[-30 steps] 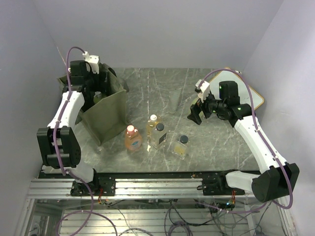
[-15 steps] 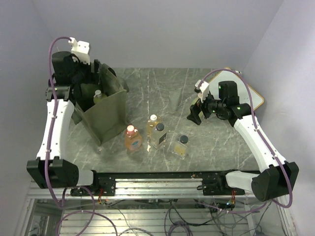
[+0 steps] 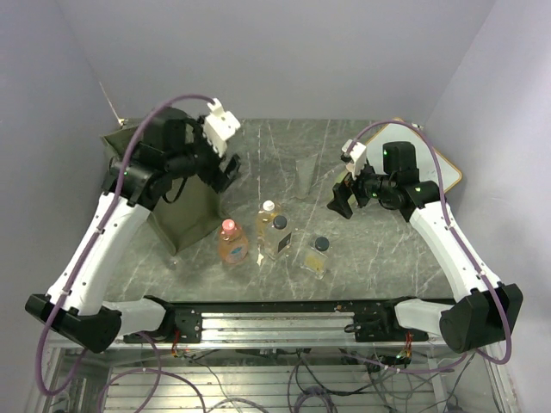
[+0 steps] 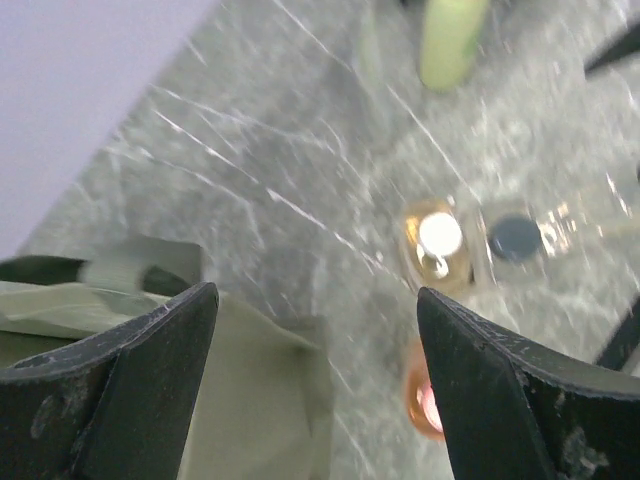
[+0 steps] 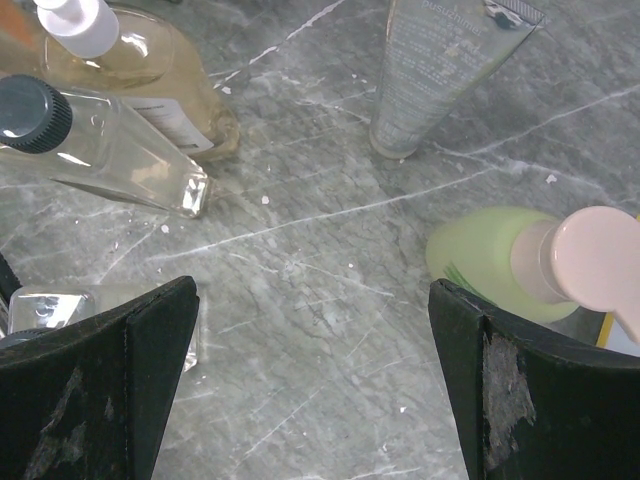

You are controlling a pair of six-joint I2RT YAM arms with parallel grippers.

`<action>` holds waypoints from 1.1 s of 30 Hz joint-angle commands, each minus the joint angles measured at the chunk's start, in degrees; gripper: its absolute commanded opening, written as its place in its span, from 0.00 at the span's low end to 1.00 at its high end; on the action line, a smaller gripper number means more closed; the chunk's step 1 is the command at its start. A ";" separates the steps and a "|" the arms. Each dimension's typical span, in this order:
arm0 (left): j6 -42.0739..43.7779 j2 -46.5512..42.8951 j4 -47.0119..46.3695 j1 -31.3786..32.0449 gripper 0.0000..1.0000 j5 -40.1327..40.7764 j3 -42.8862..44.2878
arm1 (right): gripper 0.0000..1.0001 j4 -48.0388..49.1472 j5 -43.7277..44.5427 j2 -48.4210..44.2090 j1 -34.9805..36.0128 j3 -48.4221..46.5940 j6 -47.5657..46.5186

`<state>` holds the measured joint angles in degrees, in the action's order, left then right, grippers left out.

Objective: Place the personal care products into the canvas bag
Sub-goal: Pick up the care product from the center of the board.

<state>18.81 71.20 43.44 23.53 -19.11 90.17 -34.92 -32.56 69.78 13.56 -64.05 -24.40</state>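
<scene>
1. We see the olive bag (image 3: 183, 217) upright, far left.
2. The orange bottle (image 3: 231, 243) stands near it, the tube (image 5: 430, 70) farther back.
3. Left gripper (image 4: 315, 298) and right gripper (image 5: 312, 290) are spread wide, empty.

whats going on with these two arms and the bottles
Two arms are packing toiletries into the olive canvas bag. The left gripper hovers open and empty beside it; the right gripper, also open, hangs above the yellow-green bottle and grey tube. The orange bottle, white-capped bottle and two clear square bottles stand on the table.
</scene>
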 commanded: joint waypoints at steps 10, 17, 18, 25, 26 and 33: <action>11.11 -3.96 12.27 12.37 0.91 2.31 -20.49 | 1.00 0.00 1.35 -0.41 -0.97 -0.68 -0.27; 10.72 -3.15 11.41 14.33 0.85 6.89 -23.67 | 1.00 0.37 1.44 -0.69 -1.71 -0.01 -0.21; 10.54 -2.83 11.40 14.34 0.86 7.39 -23.79 | 1.00 0.44 1.40 -0.77 -1.70 -0.02 -0.21; 9.79 -1.60 11.30 14.35 0.89 8.10 -25.31 | 1.00 0.46 0.71 -0.29 -1.73 -0.10 -0.29; 9.62 -1.33 11.14 14.35 0.89 8.31 -25.58 | 1.00 0.54 0.55 -0.29 -1.70 -0.11 -0.29; 7.91 0.62 8.63 14.53 0.88 8.73 -26.80 | 1.00 0.63 0.20 -0.17 -1.72 0.14 -0.38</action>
<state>28.25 71.18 54.15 37.45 -11.55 63.96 -34.92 -31.73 69.58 12.05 -64.05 -24.43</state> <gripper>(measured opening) 0.896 0.996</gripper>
